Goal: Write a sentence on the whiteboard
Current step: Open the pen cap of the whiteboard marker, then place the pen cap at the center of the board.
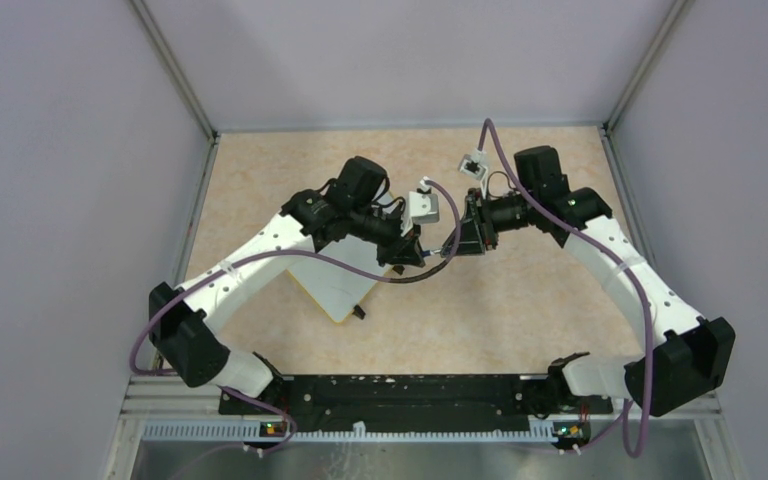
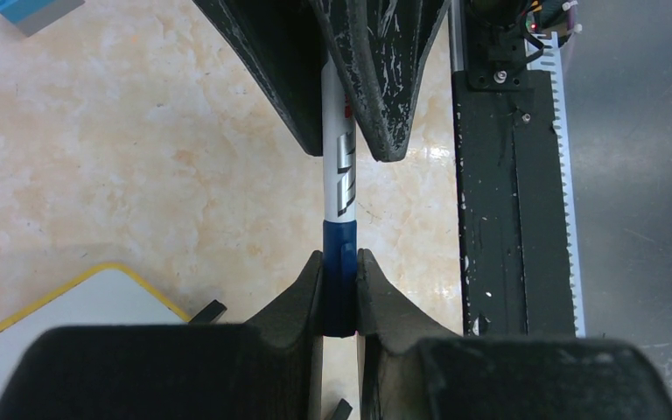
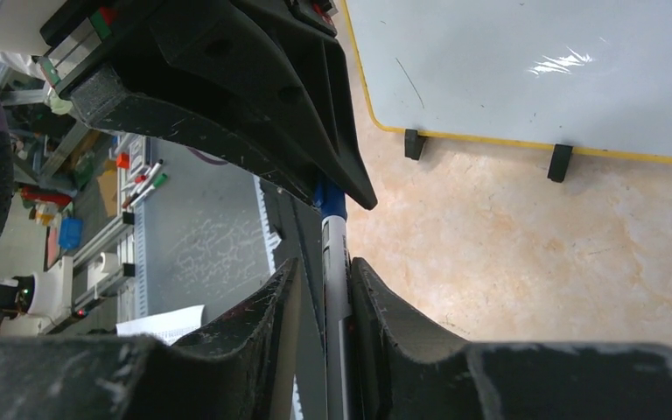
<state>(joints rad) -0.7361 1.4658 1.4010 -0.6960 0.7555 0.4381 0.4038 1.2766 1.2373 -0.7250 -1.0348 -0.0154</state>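
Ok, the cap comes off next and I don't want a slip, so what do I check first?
1. Left tool shut on cap: ok.
2. Right tool shut on barrel: ok.
3. Cap seated on barrel: ok.
4. Whiteboard blank: ok where visible.
5. Whiteboard free of arms: not ok, left arm overhangs it.
6. Marker tip: cannot tell, covered.

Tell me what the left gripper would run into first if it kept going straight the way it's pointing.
Most likely the right gripper. The left gripper points along the marker it holds by its blue end, and the right gripper's jaws face it head-on around its white barrel, close ahead.
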